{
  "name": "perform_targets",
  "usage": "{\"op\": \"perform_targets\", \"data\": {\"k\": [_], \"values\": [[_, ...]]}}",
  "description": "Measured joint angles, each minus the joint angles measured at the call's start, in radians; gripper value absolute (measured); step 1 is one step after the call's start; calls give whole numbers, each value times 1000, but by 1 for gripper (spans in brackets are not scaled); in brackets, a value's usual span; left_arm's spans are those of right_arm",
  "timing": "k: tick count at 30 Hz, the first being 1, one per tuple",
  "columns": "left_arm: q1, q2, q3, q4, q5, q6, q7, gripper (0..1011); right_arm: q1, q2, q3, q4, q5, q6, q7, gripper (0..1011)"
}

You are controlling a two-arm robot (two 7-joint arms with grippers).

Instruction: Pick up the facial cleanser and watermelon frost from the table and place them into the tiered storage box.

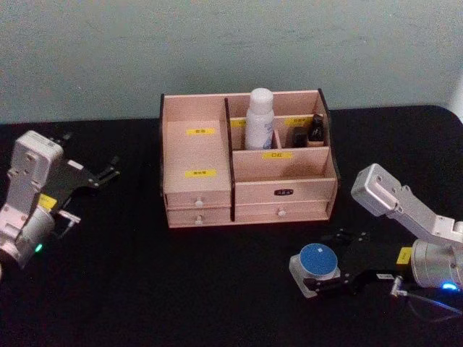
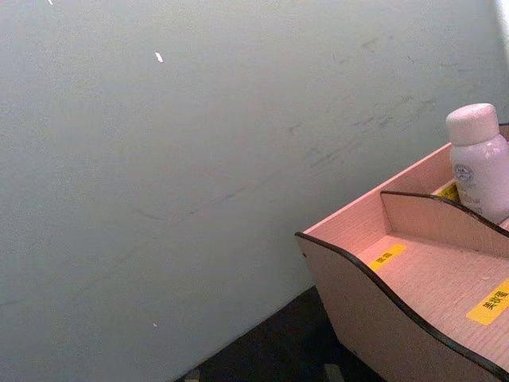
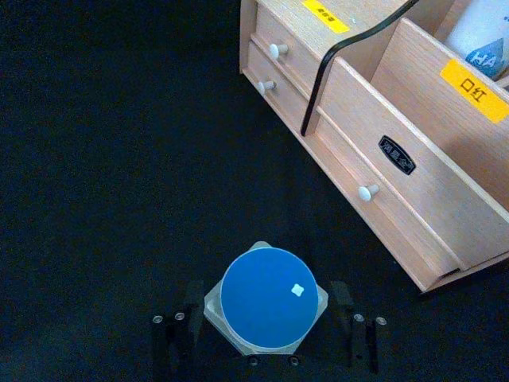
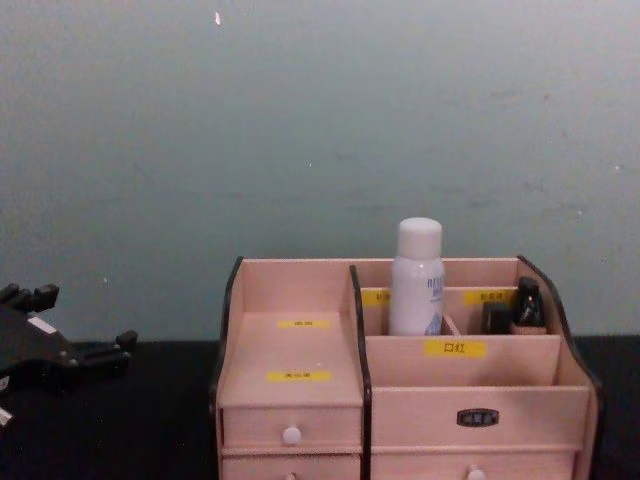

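Observation:
The tiered storage box (image 1: 282, 170) stands mid-table, also in the chest view (image 4: 460, 385). A white bottle, the facial cleanser (image 1: 259, 119), stands upright in a back compartment of it (image 4: 417, 280) (image 2: 479, 163). The watermelon frost, a small pale jar with a round blue lid (image 1: 316, 262) (image 3: 266, 296), sits on the black table in front of the box's right side. My right gripper (image 1: 323, 266) (image 3: 264, 291) is open, one finger on each side of the jar and close to it. My left gripper (image 1: 114, 168) (image 4: 85, 318) hovers open at the far left, holding nothing.
Small dark bottles (image 1: 316, 129) fill the box's back right compartment. White-knobbed drawers (image 3: 366, 192) face the front. A pale wall (image 4: 320, 120) rises behind the table. The black tabletop (image 1: 181, 289) spreads left of the jar.

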Motion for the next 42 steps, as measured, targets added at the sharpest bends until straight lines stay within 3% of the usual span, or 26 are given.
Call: {"op": "perform_targets", "data": {"k": [42], "values": [[0,0,0,0,0,0,0,1001,-12,14,9,-11,6,-6,-2,1000]]}}
